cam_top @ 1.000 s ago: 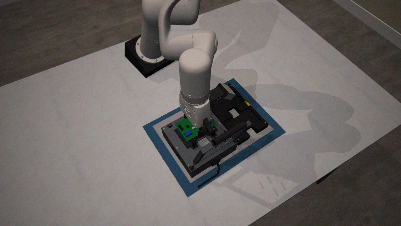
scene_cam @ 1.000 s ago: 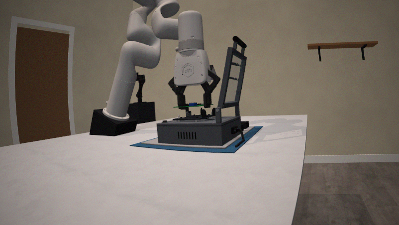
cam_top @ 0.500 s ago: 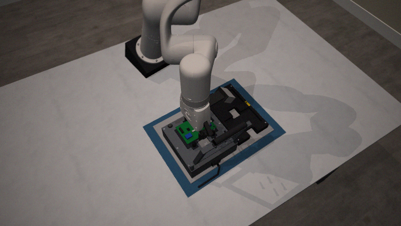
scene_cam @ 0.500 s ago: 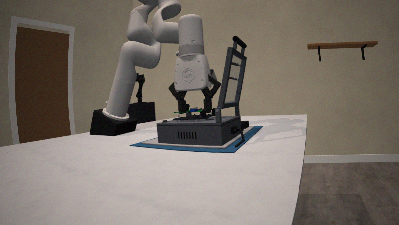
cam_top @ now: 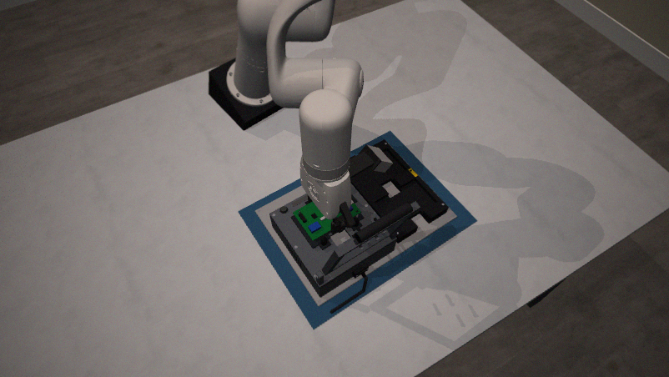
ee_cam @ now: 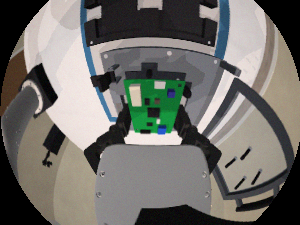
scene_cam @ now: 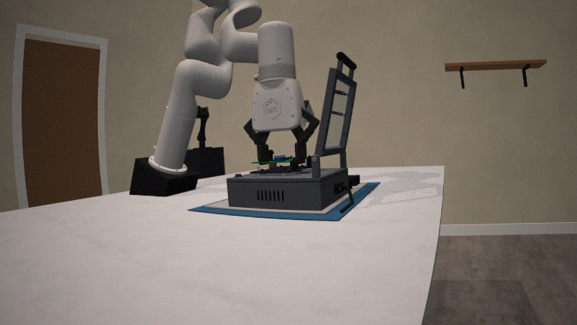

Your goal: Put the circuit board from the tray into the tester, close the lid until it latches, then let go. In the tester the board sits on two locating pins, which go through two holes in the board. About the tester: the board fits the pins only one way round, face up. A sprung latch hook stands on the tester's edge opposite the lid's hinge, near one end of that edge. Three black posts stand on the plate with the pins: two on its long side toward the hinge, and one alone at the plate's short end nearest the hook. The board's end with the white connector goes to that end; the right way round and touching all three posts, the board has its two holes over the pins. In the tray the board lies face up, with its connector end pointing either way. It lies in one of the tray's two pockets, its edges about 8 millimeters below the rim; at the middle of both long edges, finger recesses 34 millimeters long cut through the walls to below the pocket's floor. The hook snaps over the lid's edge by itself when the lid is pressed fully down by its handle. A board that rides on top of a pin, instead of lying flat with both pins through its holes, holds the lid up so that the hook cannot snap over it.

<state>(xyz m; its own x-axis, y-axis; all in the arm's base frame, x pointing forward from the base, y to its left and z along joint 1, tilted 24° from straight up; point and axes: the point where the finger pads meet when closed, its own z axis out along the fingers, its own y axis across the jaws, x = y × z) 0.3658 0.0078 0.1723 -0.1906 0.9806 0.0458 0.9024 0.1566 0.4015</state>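
Observation:
My gripper (cam_top: pixel 329 221) (scene_cam: pixel 281 159) (ee_cam: pixel 153 110) is shut on the green circuit board (cam_top: pixel 309 223) (scene_cam: pixel 270 162) (ee_cam: pixel 151 102), gripping it by its two long edges. The board is level and face up, a short way above the plate of the grey tester (cam_top: pixel 293 245) (scene_cam: pixel 283 193). The tester's lid (scene_cam: pixel 337 116) (cam_top: pixel 355 255) stands open, nearly upright, with its black handle (scene_cam: pixel 346 60) (cam_top: pixel 384 222) at the top. The black tray (cam_top: pixel 402 187) (ee_cam: pixel 153 15) lies beyond the tester; its pockets look empty. The pins are hidden under the board, but black posts show past its edges.
Tester and tray sit on a blue-edged mat (cam_top: pixel 276 267) (scene_cam: pixel 359 193) on the white table. A black lever (cam_top: pixel 349 297) (scene_cam: pixel 347 201) sticks out of the tester's side. The arm's black base (cam_top: pixel 229 96) (scene_cam: pixel 153 181) stands behind. The upright lid is close beside the gripper.

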